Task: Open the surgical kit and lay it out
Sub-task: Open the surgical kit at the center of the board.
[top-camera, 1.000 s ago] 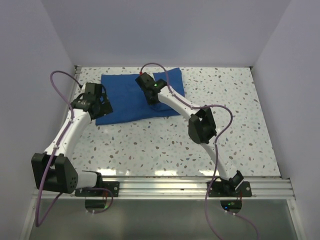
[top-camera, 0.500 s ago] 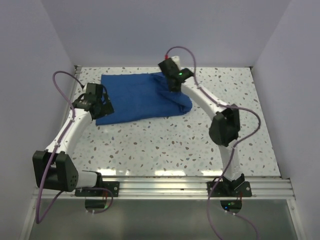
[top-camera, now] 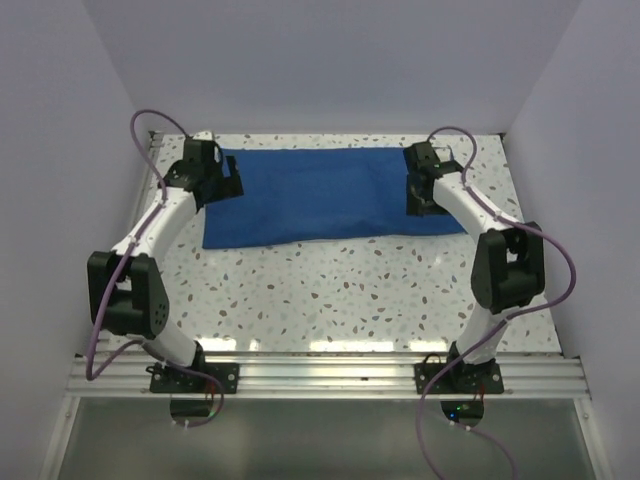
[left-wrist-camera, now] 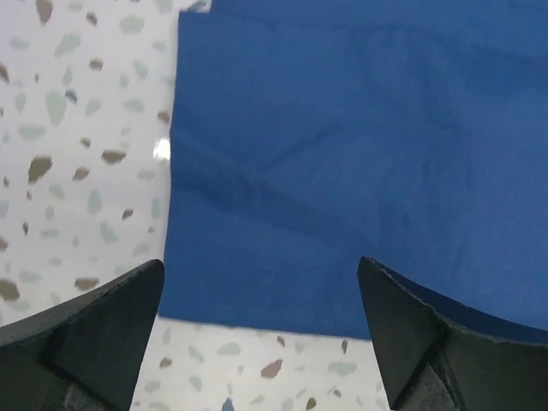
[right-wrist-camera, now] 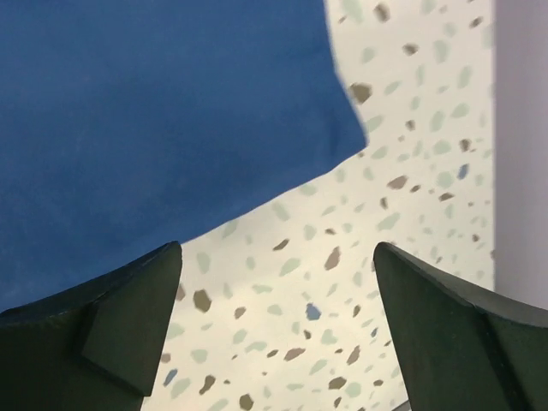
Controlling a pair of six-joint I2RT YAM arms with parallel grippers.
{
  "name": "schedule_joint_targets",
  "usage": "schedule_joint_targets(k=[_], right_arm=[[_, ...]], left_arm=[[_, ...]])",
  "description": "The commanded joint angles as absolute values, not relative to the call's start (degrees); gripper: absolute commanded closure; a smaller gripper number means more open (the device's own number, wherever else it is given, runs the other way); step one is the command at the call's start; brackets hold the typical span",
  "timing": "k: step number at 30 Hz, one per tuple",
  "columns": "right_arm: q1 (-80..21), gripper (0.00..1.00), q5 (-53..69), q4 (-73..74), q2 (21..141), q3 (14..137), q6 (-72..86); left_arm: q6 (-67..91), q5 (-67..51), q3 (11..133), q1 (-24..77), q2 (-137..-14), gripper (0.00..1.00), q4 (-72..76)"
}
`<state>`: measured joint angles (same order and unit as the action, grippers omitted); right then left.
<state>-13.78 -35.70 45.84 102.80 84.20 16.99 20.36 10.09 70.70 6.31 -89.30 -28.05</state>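
Both my tools are spread and hold nothing: my left tool (top-camera: 222, 182) hangs at the left end of the royal-blue cloth wrap (top-camera: 320, 195), and my right tool (top-camera: 420, 198) at its right end. The wrap lies across the far part of the bench (top-camera: 330, 290), long axis left to right, so each arm is nearest its own end.

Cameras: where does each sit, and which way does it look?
Top external: above and behind, looking down on speckled table and blue cloth wrap; left arm, right arm show.
Left wrist: behind the left gripper, facing down at a cloth corner; open fingers show.
Right wrist: behind the right gripper, facing down at a cloth corner; open fingers show.
Shared: all see cloth and table.
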Motion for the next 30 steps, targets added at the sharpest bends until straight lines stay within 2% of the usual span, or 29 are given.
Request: schedule_joint_targets(k=[1, 3, 7, 12, 20, 25, 30], right_arm=[[-14.15, 0.01, -29.56, 47.45, 102.22, 83.67, 20.91], [-14.32, 0.01, -27.00, 47.73, 101.17, 82.36, 22.58], [-14.68, 0.01, -21.72, 45.36, 96.16, 77.97, 23.29], [-15.29, 0.01, -19.60, 46.40, 90.98, 76.99, 23.12], [-16.08, 0.01, -17.58, 49.13, 88.77, 81.12, 23.64], [-16.70, 0.01, -17.49, 49.22, 87.89, 81.39, 23.55], [-17.14, 0.01, -18.54, 50.88, 87.36, 81.39, 23.12]], left_arm=[[15.56, 6.85, 78.98, 6.33, -95.59, 0.00, -17.76], [14.08, 6.07, 82.60, 6.33, -99.91, 0.00, -16.97], [10.90, 2.64, 96.98, 6.33, -116.31, 0.05, -20.29], [8.36, 1.41, 105.28, 6.24, -129.26, 0.06, -23.21], [9.32, -2.28, 104.50, 4.31, -133.42, 0.12, -17.85], [7.74, -8.34, 98.70, 4.22, -128.15, 0.12, -8.36], [5.54, -18.79, 107.29, 3.87, -132.26, 0.14, -10.71]])
